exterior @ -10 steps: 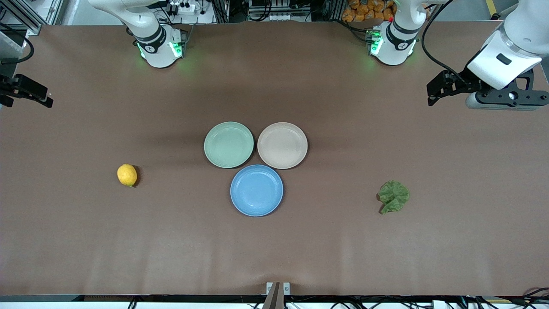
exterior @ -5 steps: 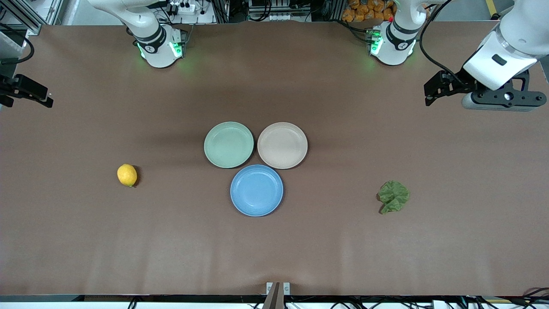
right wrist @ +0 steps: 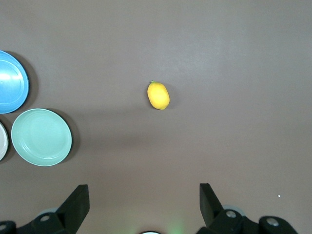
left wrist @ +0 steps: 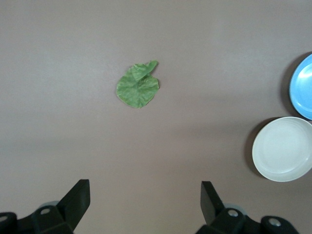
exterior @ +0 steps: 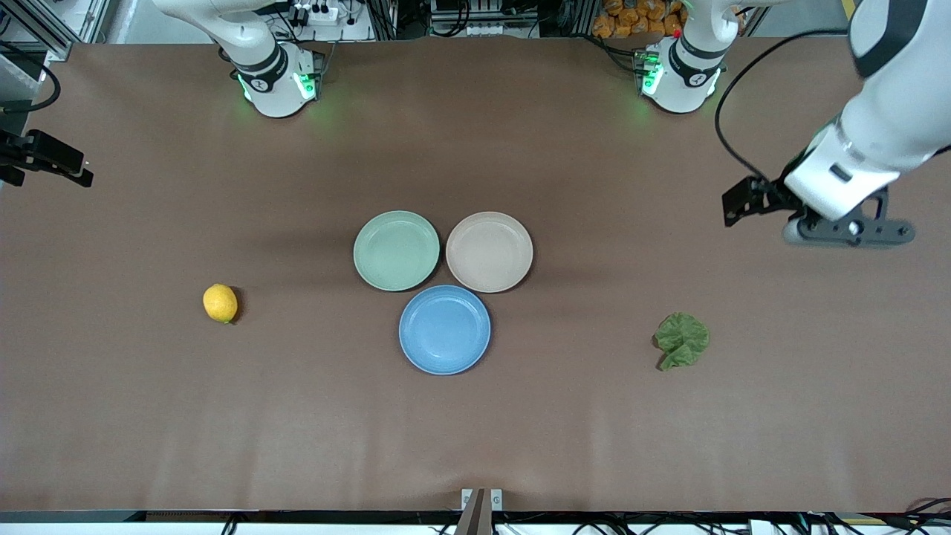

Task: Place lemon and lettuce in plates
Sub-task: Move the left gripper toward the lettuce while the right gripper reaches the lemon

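The lemon [exterior: 220, 303] lies on the brown table toward the right arm's end; it also shows in the right wrist view [right wrist: 158, 95]. The lettuce [exterior: 682, 341] lies toward the left arm's end and shows in the left wrist view [left wrist: 138, 87]. The blue plate [exterior: 444, 329] and the beige-pink plate [exterior: 489, 251] sit empty mid-table. My left gripper [left wrist: 145, 192] is open and empty, up over bare table short of the lettuce; its hand shows in the front view [exterior: 847, 230]. My right gripper [right wrist: 144, 195] is open and empty, over bare table at the right arm's end.
A pale mint-green plate [exterior: 396, 250] sits empty beside the beige-pink plate, close to both plates' rims. The arm bases [exterior: 278, 82] stand at the table's edge farthest from the front camera. The right arm's white base and black gripper show in the front view.
The left arm has swung its hand over the table toward the lettuce. The right arm, the lemon, the lettuce and the plates have not moved.
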Motion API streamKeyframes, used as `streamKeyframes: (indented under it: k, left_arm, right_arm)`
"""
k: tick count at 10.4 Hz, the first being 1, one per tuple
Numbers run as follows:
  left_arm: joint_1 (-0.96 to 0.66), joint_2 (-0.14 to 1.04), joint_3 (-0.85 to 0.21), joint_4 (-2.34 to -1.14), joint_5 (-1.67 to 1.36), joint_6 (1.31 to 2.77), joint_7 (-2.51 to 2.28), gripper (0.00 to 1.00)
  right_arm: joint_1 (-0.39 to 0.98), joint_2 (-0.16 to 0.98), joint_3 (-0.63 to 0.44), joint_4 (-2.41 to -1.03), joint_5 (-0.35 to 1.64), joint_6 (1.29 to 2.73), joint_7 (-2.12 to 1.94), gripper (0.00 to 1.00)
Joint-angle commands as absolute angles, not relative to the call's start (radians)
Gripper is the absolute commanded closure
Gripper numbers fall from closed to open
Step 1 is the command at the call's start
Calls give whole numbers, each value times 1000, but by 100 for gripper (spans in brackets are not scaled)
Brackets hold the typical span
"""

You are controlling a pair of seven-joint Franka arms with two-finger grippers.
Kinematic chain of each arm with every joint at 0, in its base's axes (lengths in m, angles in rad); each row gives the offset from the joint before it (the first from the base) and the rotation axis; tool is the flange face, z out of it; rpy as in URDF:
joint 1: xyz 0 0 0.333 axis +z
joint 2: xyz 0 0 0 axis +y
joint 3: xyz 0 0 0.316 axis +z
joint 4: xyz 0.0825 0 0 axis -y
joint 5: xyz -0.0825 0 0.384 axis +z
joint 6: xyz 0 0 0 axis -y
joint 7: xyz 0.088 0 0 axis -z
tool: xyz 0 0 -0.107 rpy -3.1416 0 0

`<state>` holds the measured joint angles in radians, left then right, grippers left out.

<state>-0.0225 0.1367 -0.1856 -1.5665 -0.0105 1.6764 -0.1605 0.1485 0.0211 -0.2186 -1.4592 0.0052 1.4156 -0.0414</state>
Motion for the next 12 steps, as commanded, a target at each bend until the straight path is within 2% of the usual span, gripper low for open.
streamKeyframes:
  k: [1,3,9,12]
  left_arm:
    - [-21,216,-189,-1590,15,1759,-152,0]
    - [-21,279,-189,-1626,69,1863,-143,0]
    - [-26,524,-189,-1617,241,2069,-137,0]
    - [0,621,-186,-1597,255,2147,-95,0]
  right_arm:
    - [152,23,-216,-1473,-8,1417,-37,0]
    - [152,28,-216,-1541,0,1484,-35,0]
    - [147,49,-213,-1833,18,1807,-132,0]
    - [141,119,-213,-1914,20,1940,-192,0]
